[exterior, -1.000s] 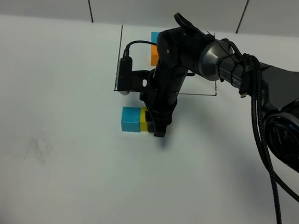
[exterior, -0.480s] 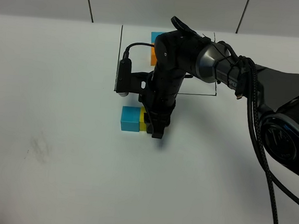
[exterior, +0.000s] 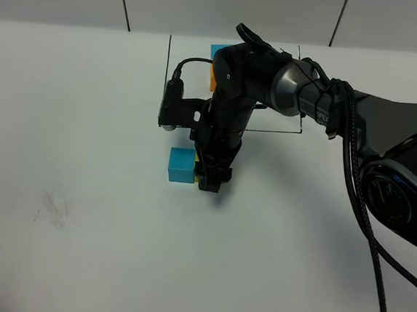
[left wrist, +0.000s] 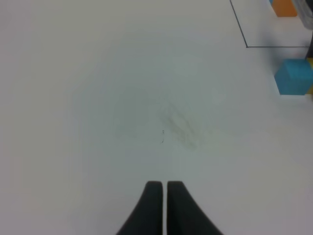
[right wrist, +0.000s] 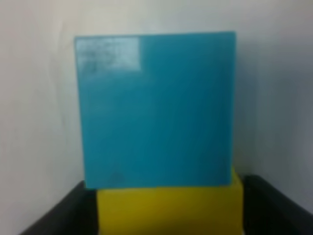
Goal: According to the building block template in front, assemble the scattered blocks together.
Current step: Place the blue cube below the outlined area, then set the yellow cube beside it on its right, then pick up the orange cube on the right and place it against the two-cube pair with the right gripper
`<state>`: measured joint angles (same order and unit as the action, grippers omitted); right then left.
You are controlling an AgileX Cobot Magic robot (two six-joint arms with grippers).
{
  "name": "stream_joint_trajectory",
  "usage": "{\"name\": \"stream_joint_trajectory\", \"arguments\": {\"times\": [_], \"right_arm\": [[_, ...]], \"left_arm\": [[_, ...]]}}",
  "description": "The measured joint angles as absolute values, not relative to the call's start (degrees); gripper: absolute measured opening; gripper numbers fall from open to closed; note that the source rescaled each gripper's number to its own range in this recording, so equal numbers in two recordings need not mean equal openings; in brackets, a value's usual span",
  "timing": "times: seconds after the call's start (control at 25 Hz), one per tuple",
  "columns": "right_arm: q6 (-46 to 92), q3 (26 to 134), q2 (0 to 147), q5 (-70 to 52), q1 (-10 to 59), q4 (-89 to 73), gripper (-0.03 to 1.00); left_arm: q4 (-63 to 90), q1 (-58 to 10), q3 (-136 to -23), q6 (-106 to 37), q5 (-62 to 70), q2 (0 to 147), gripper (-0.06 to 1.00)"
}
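Note:
Two of the scattered blocks sit side by side on the white table: a sky-blue cube and a yellow cube pressed against it. My right gripper stands straight down over the yellow cube and hides most of it from above. In the right wrist view its black fingers flank the yellow cube; whether they touch it is unclear. The template's blue cube and orange cube show behind the arm inside the black outline. My left gripper hangs shut and empty over bare table, far from the blue cube.
The right arm and its cable stretch in from the right edge and cover much of the framed area. A faint smudge marks the table at the left. A camera body sticks out from the right wrist.
The right gripper has edged slightly left over the yellow cube, so less yellow shows from above. The blue cube has stayed put.

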<state>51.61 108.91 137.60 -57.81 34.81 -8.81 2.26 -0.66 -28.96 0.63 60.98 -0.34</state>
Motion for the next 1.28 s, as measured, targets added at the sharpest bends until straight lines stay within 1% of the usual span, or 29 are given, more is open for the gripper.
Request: {"name": "stream_joint_trajectory", "arguments": {"times": [0.16, 0.4, 0.72, 0.88, 0.96, 1.04, 1.12, 1.2, 1.24, 1.28], "right_arm": [[48.8, 111.0, 138.3, -59.3, 35.0, -5.8, 0.77], [46.7, 114.9, 138.8, -64.8, 35.0, -2.7, 0.72], [43.9, 115.5, 134.1, -67.7, 35.0, 0.7, 0.71], [41.6, 115.5, 132.0, -69.3, 34.2, 2.7, 0.70], [40.8, 115.5, 131.4, -69.4, 33.4, 2.8, 0.69], [39.9, 115.5, 130.9, -69.5, 32.5, 2.8, 0.62], [39.0, 115.5, 130.2, -69.6, 31.5, 2.8, 0.51], [38.6, 115.5, 129.5, -69.7, 30.8, 2.8, 0.33], [38.3, 115.5, 129.0, -69.7, 30.5, 2.8, 0.21], [37.9, 115.5, 128.6, -69.7, 30.2, 2.8, 0.13]], "left_arm": [[2.3, -0.7, -29.0, 0.6, 61.0, -0.3, 0.00], [2.3, -0.7, -29.0, 0.6, 61.0, -0.3, 0.00], [2.3, -0.7, -29.0, 0.7, 61.0, -0.3, 0.00], [2.3, -0.7, -29.0, 0.7, 61.0, -0.3, 0.00], [2.3, -0.7, -29.0, 0.7, 61.0, -0.3, 0.00], [2.3, -0.7, -29.0, 0.7, 61.0, -0.3, 0.00], [2.3, -0.7, -29.0, 0.7, 61.0, -0.3, 0.00], [2.3, -0.7, -29.0, 0.7, 61.0, -0.3, 0.00], [2.3, -0.7, -29.0, 0.6, 61.0, -0.3, 0.00], [2.3, -0.7, -29.0, 0.7, 61.0, -0.3, 0.00]]}}
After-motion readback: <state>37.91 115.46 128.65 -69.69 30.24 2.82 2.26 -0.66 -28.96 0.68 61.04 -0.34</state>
